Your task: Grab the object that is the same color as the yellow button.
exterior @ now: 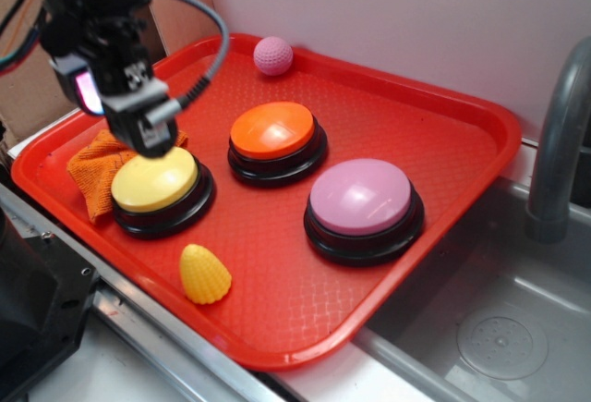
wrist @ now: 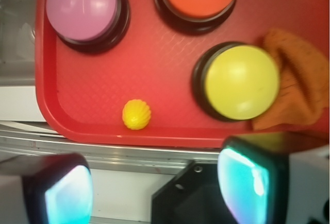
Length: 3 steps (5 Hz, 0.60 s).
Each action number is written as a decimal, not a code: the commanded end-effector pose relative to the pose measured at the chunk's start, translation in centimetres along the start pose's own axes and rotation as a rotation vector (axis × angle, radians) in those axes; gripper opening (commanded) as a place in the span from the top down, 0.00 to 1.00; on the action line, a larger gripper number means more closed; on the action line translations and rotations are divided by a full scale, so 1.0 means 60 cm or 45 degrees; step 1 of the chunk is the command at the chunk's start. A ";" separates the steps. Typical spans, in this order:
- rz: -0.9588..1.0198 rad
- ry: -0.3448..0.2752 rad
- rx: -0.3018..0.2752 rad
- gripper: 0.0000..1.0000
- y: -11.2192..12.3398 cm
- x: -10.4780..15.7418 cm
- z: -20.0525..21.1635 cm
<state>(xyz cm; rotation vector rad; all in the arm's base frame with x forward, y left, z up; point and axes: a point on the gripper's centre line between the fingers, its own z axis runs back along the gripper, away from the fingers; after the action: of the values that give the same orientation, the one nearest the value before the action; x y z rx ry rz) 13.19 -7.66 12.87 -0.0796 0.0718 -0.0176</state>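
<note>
While my gripper (exterior: 148,134) hangs released above the yellow button (exterior: 154,180) at left, I judge the approach unfinished: next I must reach the yellow toy (exterior: 205,274) at the tray's (exterior: 443,115) lower edge.

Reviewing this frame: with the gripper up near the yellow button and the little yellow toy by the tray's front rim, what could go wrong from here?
The gripper hangs open, nearer the yellow button than the small yellow toy; it might descend on the wrong yellow thing. The toy is small, rounded and ridged, so it could slip from the fingers. It lies near the tray's rim, which a finger might hit.
</note>
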 end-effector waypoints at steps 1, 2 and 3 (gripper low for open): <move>0.078 -0.013 0.059 0.00 -0.028 0.016 -0.046; 0.168 0.006 0.052 0.00 -0.028 0.019 -0.076; 0.214 0.019 0.056 0.00 -0.029 0.017 -0.090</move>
<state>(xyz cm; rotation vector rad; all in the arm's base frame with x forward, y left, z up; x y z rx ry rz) 13.61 -9.55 7.23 -0.0191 0.1073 0.1541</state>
